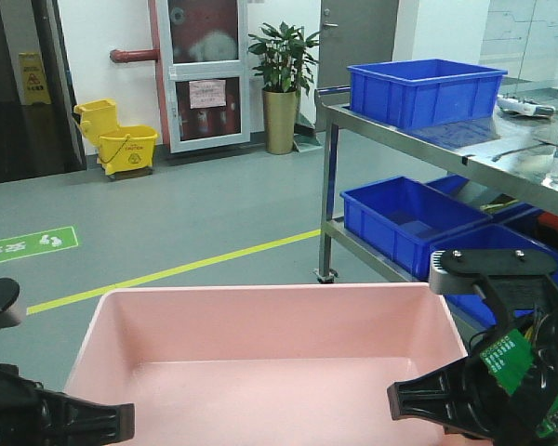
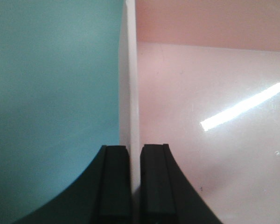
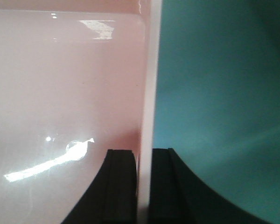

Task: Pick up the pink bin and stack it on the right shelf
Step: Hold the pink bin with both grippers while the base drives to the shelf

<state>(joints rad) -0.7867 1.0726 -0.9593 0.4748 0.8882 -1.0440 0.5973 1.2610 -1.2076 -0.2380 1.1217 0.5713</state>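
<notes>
Along the bottom of the front view, the pink bin (image 1: 270, 344) is cut off: its near wall lies out of frame and whatever supports it is hidden. Writing on the yellow mop bucket (image 1: 121, 139) and the green floor sign (image 1: 28, 243), both far beyond the bin, is too small to read. The left gripper (image 2: 135, 151) is clenched on the bin's left wall, one pad inside and one outside. The right gripper (image 3: 143, 154) clamps the bin's right wall likewise. The right shelf (image 1: 502, 158) stands beyond the bin's right corner, apart from it, carrying blue crates (image 1: 426, 88).
</notes>
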